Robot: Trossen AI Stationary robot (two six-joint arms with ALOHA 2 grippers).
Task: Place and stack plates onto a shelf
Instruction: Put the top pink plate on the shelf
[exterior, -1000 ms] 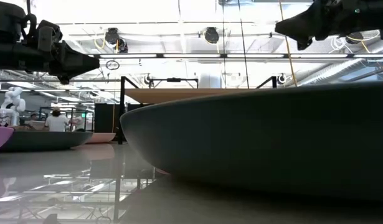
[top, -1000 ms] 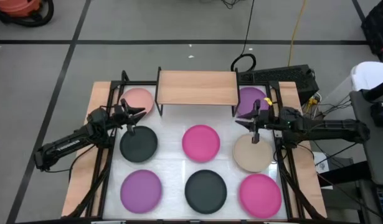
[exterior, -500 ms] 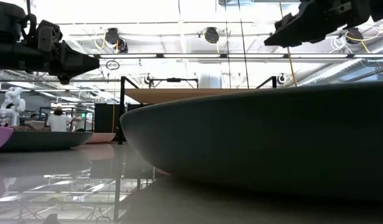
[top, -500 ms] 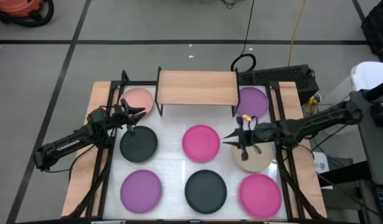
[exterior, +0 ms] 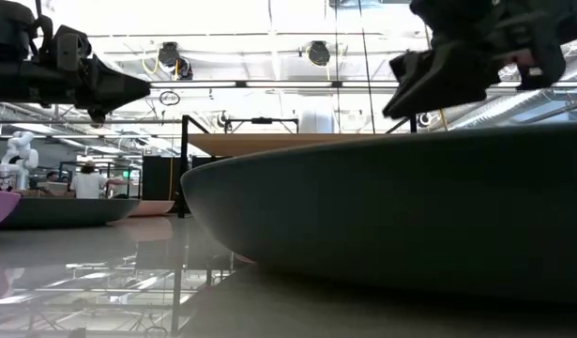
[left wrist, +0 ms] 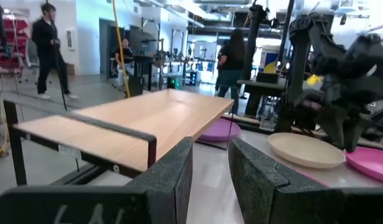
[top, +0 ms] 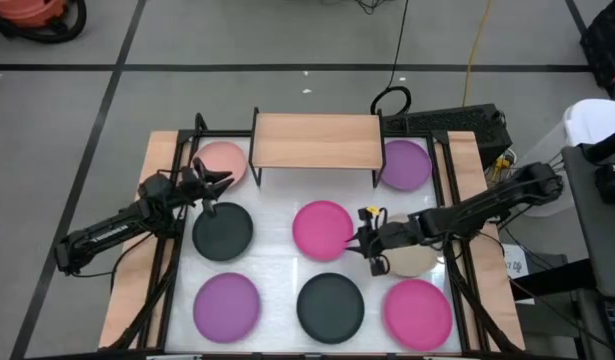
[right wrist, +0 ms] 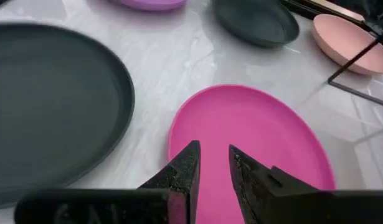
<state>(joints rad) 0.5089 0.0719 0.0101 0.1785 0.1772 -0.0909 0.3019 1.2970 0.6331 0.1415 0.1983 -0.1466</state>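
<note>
Hovering with fingers a narrow gap apart, the right gripper (right wrist: pixel 211 163) sits above the centre magenta plate's (right wrist: pixel 253 140) near rim, seemingly clear of it. Descending too far inboard would press the dish flat, not catch its edge. The left gripper (left wrist: pixel 210 165), likewise slightly parted, waits facing the shelf (left wrist: pixel 138 121).

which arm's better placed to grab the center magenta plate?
Right. Its gripper sits at the center magenta plate's edge, pointing at it. The left gripper hovers over by the pink plate, farther off.
</note>
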